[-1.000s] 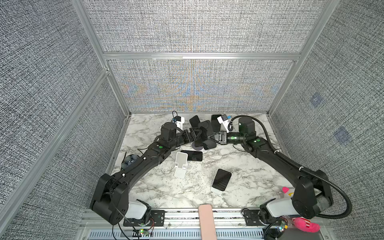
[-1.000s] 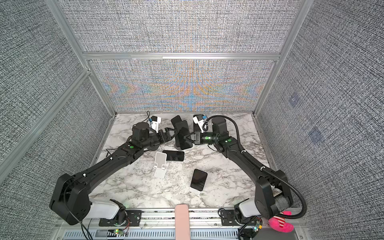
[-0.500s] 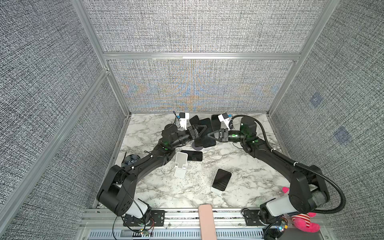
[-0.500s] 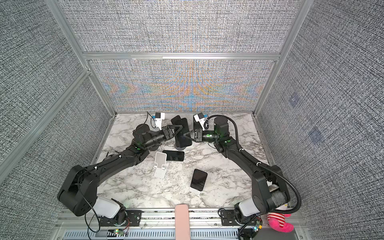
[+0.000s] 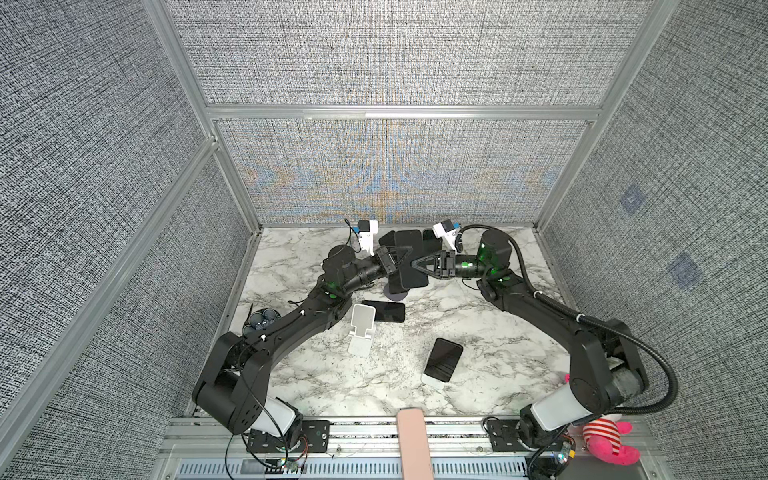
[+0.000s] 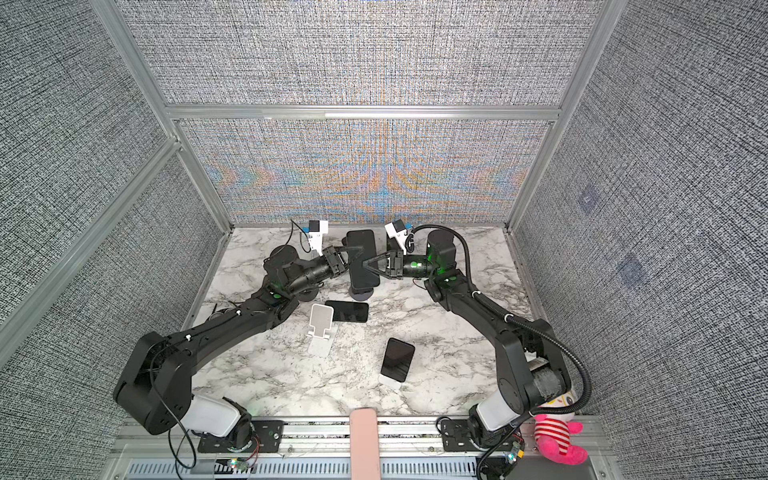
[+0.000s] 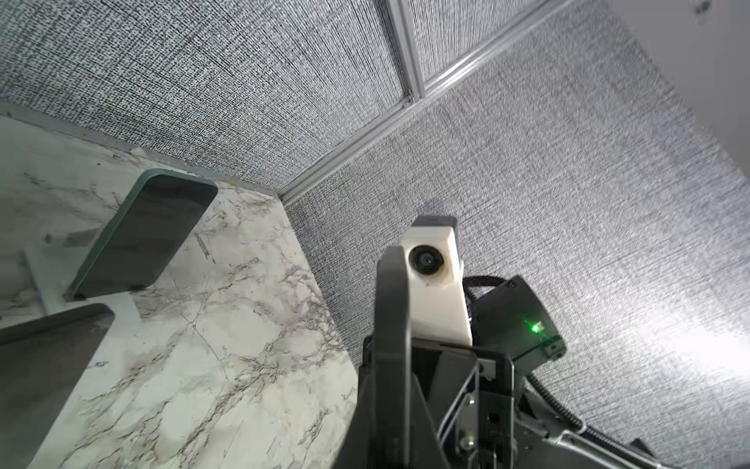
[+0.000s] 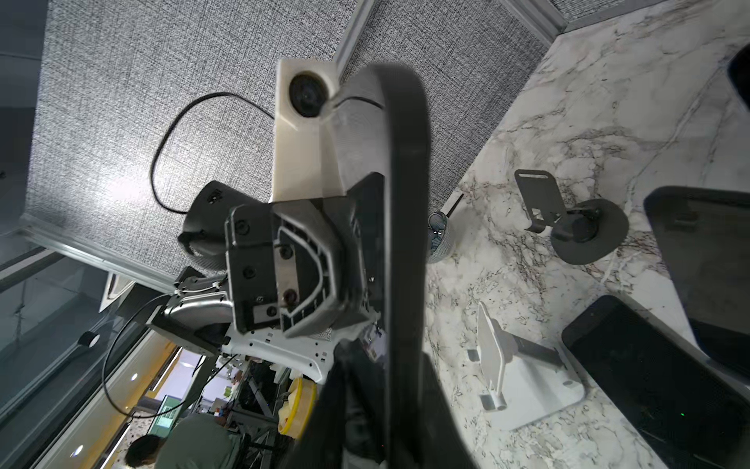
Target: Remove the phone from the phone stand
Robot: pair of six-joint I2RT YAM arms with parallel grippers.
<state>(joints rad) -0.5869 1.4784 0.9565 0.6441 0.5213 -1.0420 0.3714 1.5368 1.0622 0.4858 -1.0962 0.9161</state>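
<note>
Phone (image 5: 410, 279) | left gripper (image 5: 402, 258) clamped on left edge | right gripper (image 5: 414, 263) at right edge, grip unclear

A flat black glass phone (image 5: 384, 311) lies just right of the white plastic phone stand (image 5: 360, 332). Forward-right of it, a dark phone (image 5: 443, 359) leans on a white holder (image 5: 432, 381). Behind it, a black slab phone (image 5: 411, 245) is upright above a black round-based stand (image 5: 397, 296).

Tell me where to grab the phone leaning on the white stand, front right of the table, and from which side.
Pinch the phone across its two long edges, near the raised far end, coming down from above. It leans screen-up with both edges bare, while its near end sits at the white stand, so lifting up and away from there should likely free it.
</note>
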